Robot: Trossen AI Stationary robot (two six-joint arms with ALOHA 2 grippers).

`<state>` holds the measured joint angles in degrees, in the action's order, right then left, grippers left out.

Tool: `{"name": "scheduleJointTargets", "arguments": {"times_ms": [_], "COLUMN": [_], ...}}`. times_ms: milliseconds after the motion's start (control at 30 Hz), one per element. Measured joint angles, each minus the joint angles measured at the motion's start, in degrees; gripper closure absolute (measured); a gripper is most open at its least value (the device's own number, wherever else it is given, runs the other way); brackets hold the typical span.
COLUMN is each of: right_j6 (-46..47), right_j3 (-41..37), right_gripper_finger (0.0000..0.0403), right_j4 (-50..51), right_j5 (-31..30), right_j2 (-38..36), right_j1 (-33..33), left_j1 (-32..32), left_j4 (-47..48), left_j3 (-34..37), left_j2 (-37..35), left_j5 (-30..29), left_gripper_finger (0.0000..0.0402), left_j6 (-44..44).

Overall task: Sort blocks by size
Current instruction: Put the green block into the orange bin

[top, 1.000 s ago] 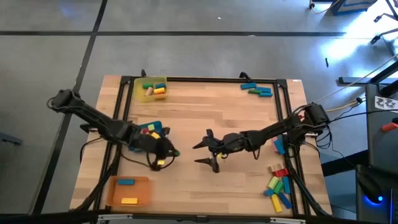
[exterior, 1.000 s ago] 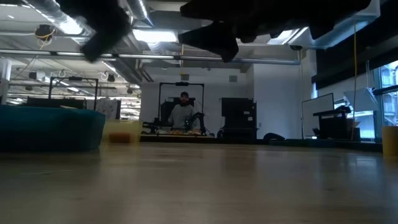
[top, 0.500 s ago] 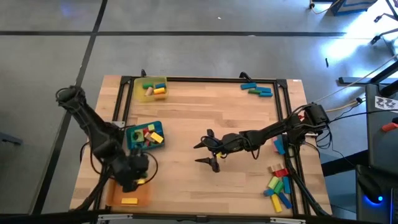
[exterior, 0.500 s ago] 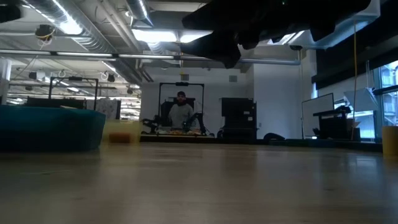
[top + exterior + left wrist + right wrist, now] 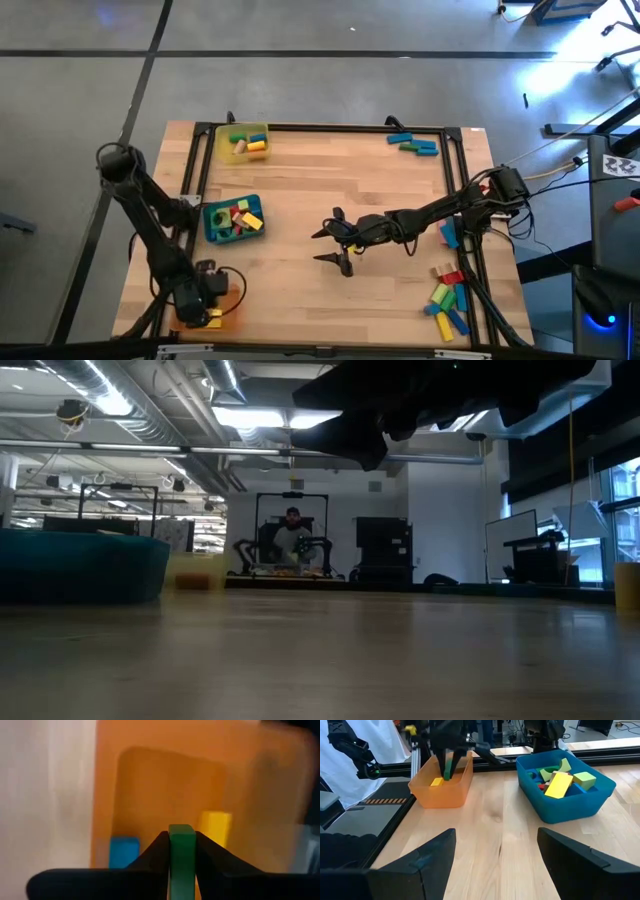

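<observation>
Clamped between the left gripper fingers over the orange tray: a green block, upright, above the yellow and blue blocks already inside. Best lowered further, probably, then released gently. Beyond the tray at mid-table: right gripper, spread wide, holding nothing.

A long green block stands upright, squeezed between two dark fingers, over the orange tray. A yellow block and a blue block lie inside that tray. More blocks fill the blue tray and the yellow tray. Others lie loose at the table's far right edge and near right corner.
</observation>
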<state>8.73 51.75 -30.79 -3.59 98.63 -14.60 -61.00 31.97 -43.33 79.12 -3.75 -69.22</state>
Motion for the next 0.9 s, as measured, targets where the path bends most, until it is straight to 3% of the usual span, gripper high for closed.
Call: {"name": "scheduleJointTargets", "arguments": {"times_ms": [733, 900], "right_j6": [0.13, 0.17], "right_j3": [-0.02, -0.02], "right_gripper_finger": [0.0120, 0.0120], "right_j4": [1.03, 1.05], "right_j5": [-0.10, -0.07], "right_j2": [0.02, 0.02], "right_j1": [0.01, 0.00], "left_j1": [-1.07, -1.08], "left_j4": [0.45, 0.19], "left_j3": [1.61, 1.61], "left_j2": [2.72, 2.72], "left_j5": [2.30, 3.42], "left_gripper_finger": [0.0328, 0.0284], "left_j6": [-3.86, -4.13]}}
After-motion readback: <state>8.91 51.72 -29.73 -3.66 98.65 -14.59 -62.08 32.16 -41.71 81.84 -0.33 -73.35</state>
